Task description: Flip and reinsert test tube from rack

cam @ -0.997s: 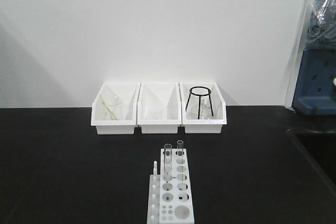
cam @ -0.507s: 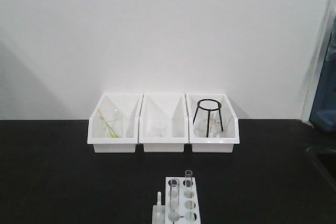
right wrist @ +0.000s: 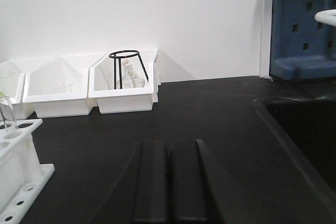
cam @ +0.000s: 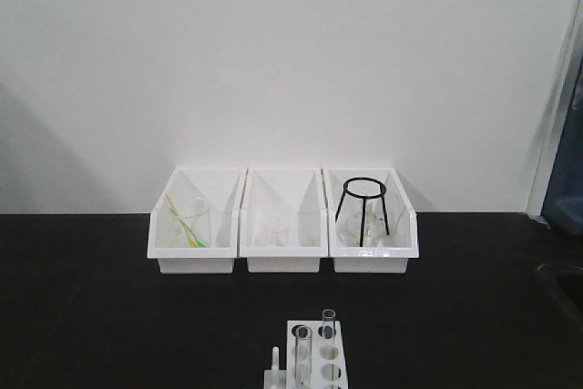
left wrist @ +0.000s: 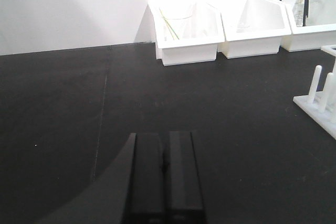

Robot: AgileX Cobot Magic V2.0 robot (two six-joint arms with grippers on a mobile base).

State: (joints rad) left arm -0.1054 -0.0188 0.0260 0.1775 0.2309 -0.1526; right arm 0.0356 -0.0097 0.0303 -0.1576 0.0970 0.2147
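The white rack [cam: 332, 358] sits at the bottom edge of the front view, partly cut off. Two clear test tubes stand upright near its far end, one at the left [cam: 302, 351] and one at the right [cam: 328, 327]. The rack's pegs [left wrist: 320, 83] show at the right edge of the left wrist view, and its end [right wrist: 18, 163] with a tube [right wrist: 7, 113] shows at the left of the right wrist view. My left gripper [left wrist: 165, 139] is shut and empty over the black table, left of the rack. My right gripper [right wrist: 169, 147] is shut and empty, right of the rack.
Three white open-front bins [cam: 282, 225] stand against the back wall; the left holds a beaker [cam: 189, 223], the right a black tripod stand [cam: 363, 209]. A recessed black sink [right wrist: 302, 135] lies at the right. A blue unit [right wrist: 302, 30] stands behind it.
The front view has shifted: the rack and bins have slid lower in the frame, and only the rack's far end still shows. The tubes stay upright in the rack.
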